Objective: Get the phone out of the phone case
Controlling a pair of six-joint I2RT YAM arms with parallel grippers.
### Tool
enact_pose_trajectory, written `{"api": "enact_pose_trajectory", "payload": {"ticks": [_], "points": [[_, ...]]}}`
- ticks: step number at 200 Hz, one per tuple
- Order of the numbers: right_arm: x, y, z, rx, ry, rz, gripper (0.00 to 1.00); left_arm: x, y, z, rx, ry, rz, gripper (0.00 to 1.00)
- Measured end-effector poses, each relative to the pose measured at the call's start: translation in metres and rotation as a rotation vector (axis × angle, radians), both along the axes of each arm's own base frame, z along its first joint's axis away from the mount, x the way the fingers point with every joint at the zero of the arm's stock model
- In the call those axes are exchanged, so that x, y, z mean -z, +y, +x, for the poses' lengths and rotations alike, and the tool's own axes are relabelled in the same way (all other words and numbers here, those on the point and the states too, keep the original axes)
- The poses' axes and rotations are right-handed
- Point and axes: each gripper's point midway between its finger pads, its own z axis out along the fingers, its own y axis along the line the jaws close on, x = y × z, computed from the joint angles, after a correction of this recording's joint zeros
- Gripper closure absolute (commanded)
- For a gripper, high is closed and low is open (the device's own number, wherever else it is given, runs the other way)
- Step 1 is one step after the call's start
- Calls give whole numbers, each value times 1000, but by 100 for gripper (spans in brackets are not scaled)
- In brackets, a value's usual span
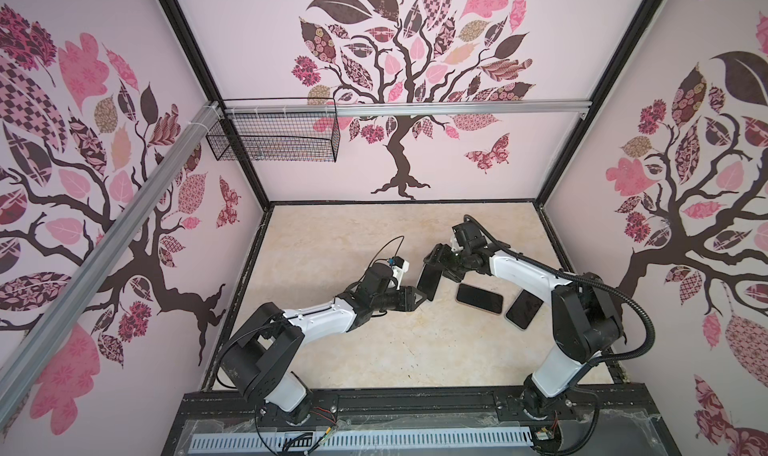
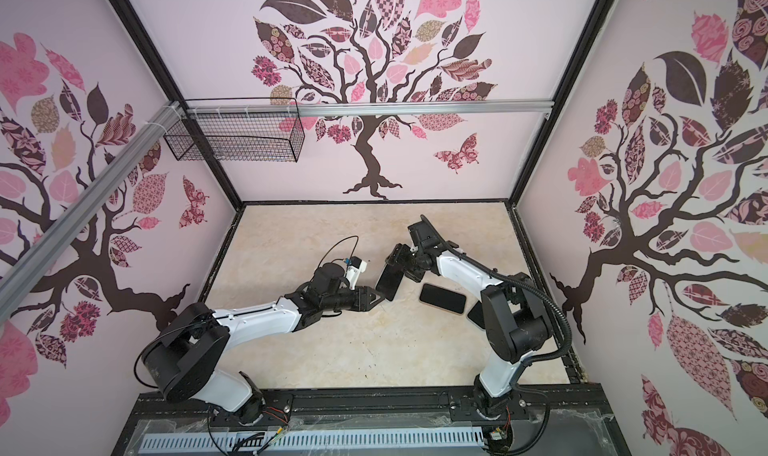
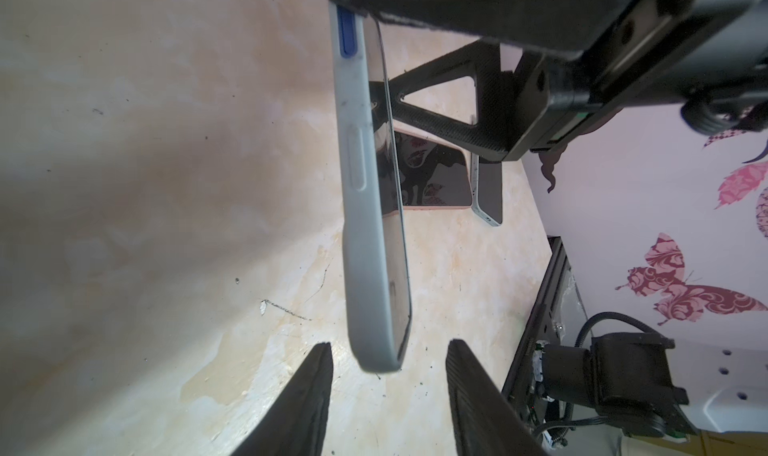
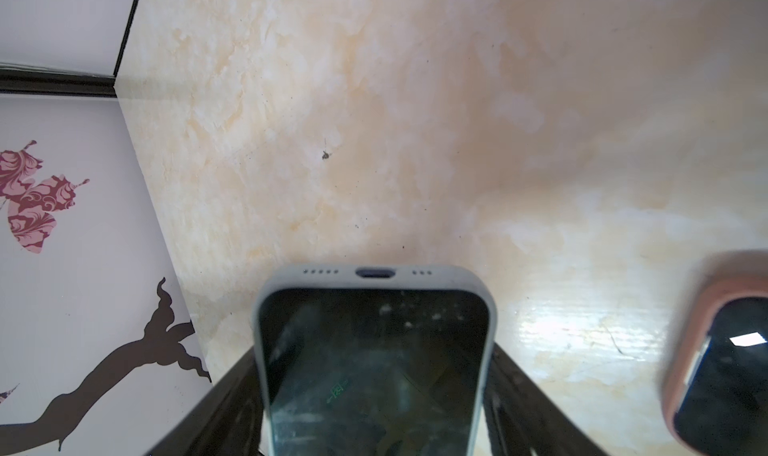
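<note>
A phone (image 4: 374, 371) with a dark screen sits in a grey phone case (image 4: 374, 277) and hangs tilted above the table in both top views (image 1: 428, 281) (image 2: 388, 281). My right gripper (image 4: 372, 350) is shut on the case's two long sides, near its upper end (image 1: 438, 265). My left gripper (image 3: 390, 345) stands open at the lower end (image 1: 419, 298), one finger on the back side and one on the screen side. A gap shows on each side, so neither finger touches the case (image 3: 365, 225).
Two more phones lie flat on the marble table to the right of the held one: one in a pink case (image 1: 479, 299) (image 4: 723, 371) and a dark one (image 1: 524, 309) beside the right arm. A wire basket (image 1: 274, 136) hangs on the back rail.
</note>
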Motion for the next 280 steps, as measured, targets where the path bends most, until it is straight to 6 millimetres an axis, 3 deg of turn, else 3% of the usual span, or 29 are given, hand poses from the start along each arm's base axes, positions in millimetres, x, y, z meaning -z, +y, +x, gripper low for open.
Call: {"api": "enact_pose_trajectory", "payload": {"ticks": [30, 95, 155, 190, 213, 230, 263, 280], "points": [[-1, 0, -4, -4, 0, 0, 57, -2, -2, 0, 6, -2, -10, 66], [-15, 5, -4, -4, -23, 48, 58, -4, -4, -1, 17, -5, -22, 72], [-2, 12, -18, 12, 46, 93, 60, -7, -6, -1, 19, -18, -32, 77], [-3, 12, -17, 29, 45, 109, 61, -2, -1, 2, -8, 2, -15, 87], [-7, 11, -17, 34, 32, 115, 60, 0, 2, 4, -31, 17, -6, 99], [-9, 10, -16, 39, 26, 112, 52, 0, 2, 5, -32, 13, -7, 100], [-17, 7, -18, 53, -13, 107, 2, -6, 1, 5, -26, -10, -12, 100], [-31, 3, -22, 54, -76, 113, 1, -9, 1, 2, -13, -31, -6, 100]]}}
